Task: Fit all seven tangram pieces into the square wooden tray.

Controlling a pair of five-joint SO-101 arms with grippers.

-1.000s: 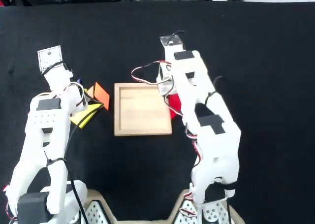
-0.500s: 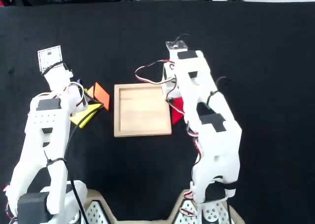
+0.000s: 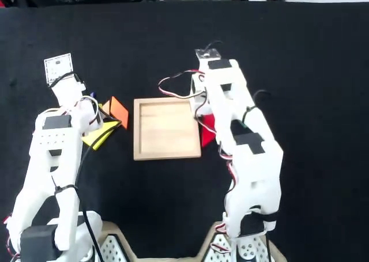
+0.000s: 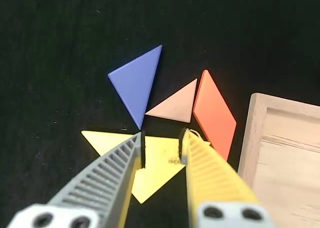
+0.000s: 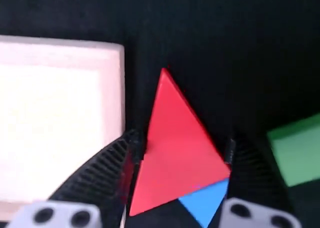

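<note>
Wooden tray (image 3: 167, 155) sits empty. The right end effector (image 5: 181, 139) is open around the red triangle (image 5: 175, 158), which likely goes into the tray next. The left end effector (image 4: 162, 134) is spread and holds nothing.

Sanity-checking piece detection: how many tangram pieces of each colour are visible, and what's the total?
Dark blue triangle: 1
Tan triangle: 1
Orange parallelogram: 1
Yellow triangle: 1
Red triangle: 1
Light blue piece: 1
Green piece: 1
Total: 7, all outside the wooden tray.
</note>
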